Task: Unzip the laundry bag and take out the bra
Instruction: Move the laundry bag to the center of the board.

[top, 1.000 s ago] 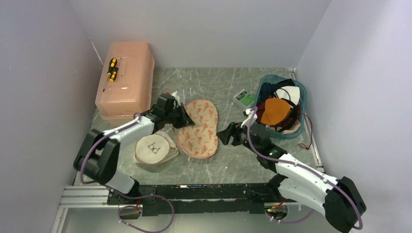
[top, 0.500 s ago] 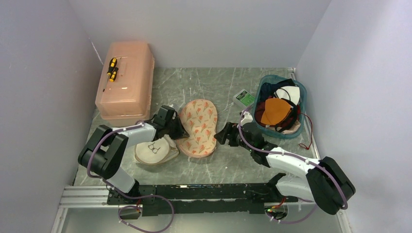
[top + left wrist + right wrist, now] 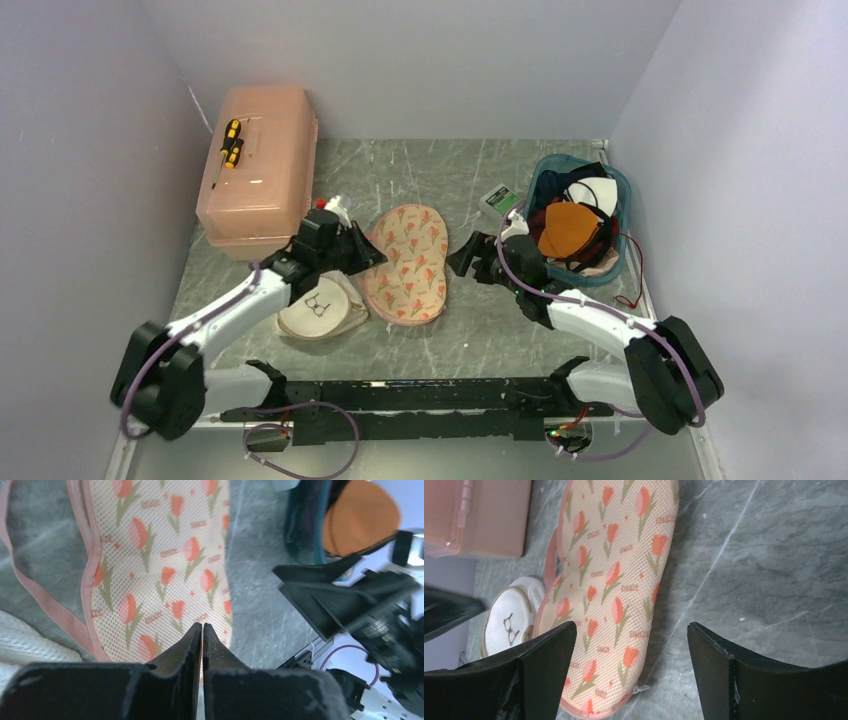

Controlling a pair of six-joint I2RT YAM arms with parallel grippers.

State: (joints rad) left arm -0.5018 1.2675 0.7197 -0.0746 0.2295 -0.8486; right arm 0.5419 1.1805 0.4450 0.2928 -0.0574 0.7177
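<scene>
Mesh fabric with orange tulips makes the laundry bag (image 3: 407,263), which lies flat at the middle of the grey counter (image 3: 470,335) in the top view. Its long axis runs from about 1 o'clock at the far end to 7 o'clock at the near end. A cream pouch with a small drawing (image 3: 320,307) lies just beside its near left edge. The left gripper (image 3: 372,252) is at the bag's left edge, at 9 o'clock from its middle; the right gripper (image 3: 462,262) stands at 3 o'clock, near but apart. The left one looks nearer. A pink box (image 3: 258,165) with a screwdriver (image 3: 231,142) sits at 10 o'clock, a teal basket (image 3: 578,218) of cloth at 2 o'clock. No bra can be picked out for sure, and whether the zip is open I cannot tell.

Left wrist view: the fingers (image 3: 189,645) are pressed together, with only a thin line between them. Their tips are above the bag's mesh (image 3: 160,565), near the pink trim; whether they pinch anything is hidden. The right arm shows at 3 o'clock.

Right wrist view: the fingers (image 3: 549,652) stand wide apart, holding nothing. The bag (image 3: 614,590) lies toward 11 o'clock, and its long axis points from 1 to 7 o'clock. A small white tab, maybe the zip puller, shows at its near edge.
</scene>
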